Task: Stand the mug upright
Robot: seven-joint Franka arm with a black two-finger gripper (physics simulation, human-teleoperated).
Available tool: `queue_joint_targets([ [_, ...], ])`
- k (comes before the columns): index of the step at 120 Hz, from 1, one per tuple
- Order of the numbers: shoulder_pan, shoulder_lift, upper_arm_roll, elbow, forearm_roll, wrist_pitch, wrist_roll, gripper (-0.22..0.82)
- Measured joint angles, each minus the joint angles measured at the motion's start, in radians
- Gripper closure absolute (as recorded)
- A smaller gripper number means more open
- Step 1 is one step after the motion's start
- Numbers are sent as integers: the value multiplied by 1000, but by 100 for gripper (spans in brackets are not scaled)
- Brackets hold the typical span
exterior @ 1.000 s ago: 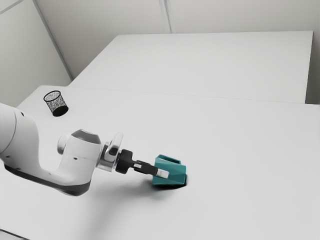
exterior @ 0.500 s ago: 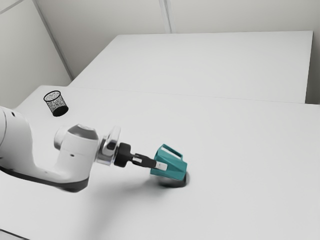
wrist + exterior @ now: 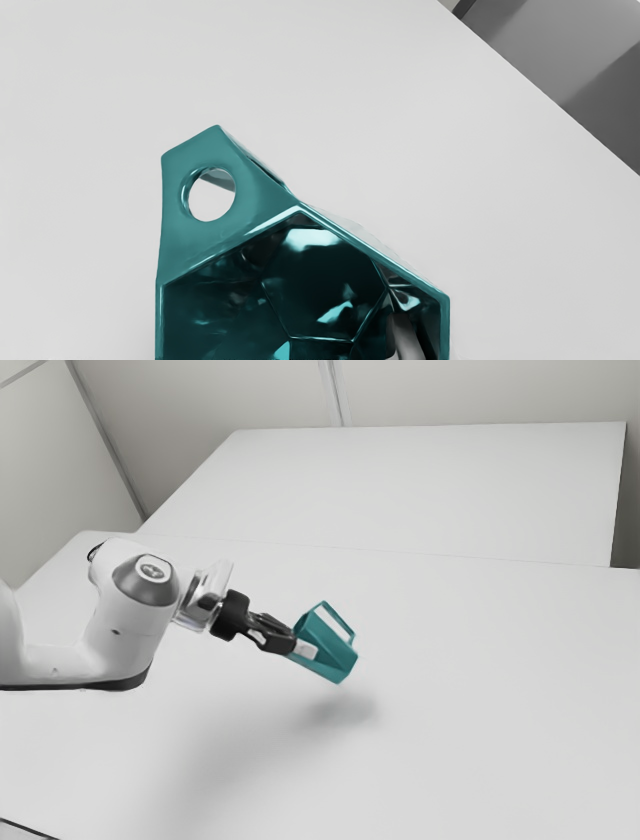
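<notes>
Bench (image 3: 480, 680): pale surface, reaching well past the mug (image 3: 335, 660) toward the exterior view's right and toward the lower part of that view. Its far edge (image 3: 400, 552) crosses the exterior view behind the mug, well apart from it, with a broad stretch of bench between. A dark line (image 3: 30, 830) crosses the lower left corner of the same view, also well apart from the mug. In the wrist view a straight bench edge runs diagonally, apart from the mug on its handle side, with a grey surface (image 3: 600, 55) beyond.

Position of mug: held in the air above the bench, at the end of the arm (image 3: 130, 625). Its soft shadow (image 3: 340, 710) falls on the bench below, apart from the mug.

Orientation: tilted, not upright. The long axis slopes down from the mouth, at the pincer's side, to the base, which points down and toward the exterior view's right. The mouth opens obliquely upward, back toward the arm. The handle (image 3: 341, 621) is on the upper side, facing away from the pincer. The wrist view looks into the angular, many-sided interior.

Pincer (image 3: 307, 646): closed on the mug's wall, one finger (image 3: 406, 340) inside the mouth, the other against the outside.

Also noted: a dark curved rim (image 3: 93, 552) partly behind the arm.
</notes>
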Motion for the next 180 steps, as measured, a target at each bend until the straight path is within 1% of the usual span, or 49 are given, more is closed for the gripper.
queue_joint_targets([
  [19, 20, -1, 0, 89, 311, -23, -131, 79],
  [29, 28, 1, 0, 143, 472, -56, -211, 79],
  [45, 40, 1, -1, 195, 685, -118, -339, 79],
  [71, 42, -1, -3, 201, 944, -185, -541, 79],
  [102, 42, -8, -10, 190, 1151, -204, -755, 78],
  [132, 42, -8, -11, 143, 1227, -128, -920, 78],
  [153, 41, -5, -11, 68, 1239, -23, -1008, 78],
  [180, 39, 26, -12, 44, 1287, 82, -1108, 78],
])
